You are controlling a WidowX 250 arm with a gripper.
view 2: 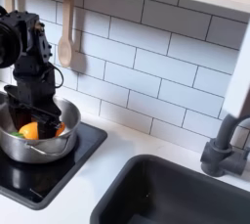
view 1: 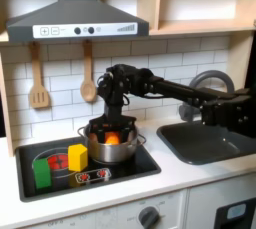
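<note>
Sink (view 2: 181, 194) sat lower right in the second exterior view, faucet (view 2: 227, 145) beside it. Gripper (view 1: 110, 130) was down inside the steel pot (view 1: 112, 145) on the stovetop (view 1: 35, 178), frame centre in the first exterior view, at a long orange toy vegetable with a green end. Jaws were partly open. Green block (view 1: 42, 169) and yellow block (view 1: 77, 156) stood left.

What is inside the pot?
An orange thing lies inside the pot. The gripper reaches in above it and covers part of the bottom.

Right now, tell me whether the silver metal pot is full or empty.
Not empty: the silver metal pot holds an orange long object beneath the tool.
</note>
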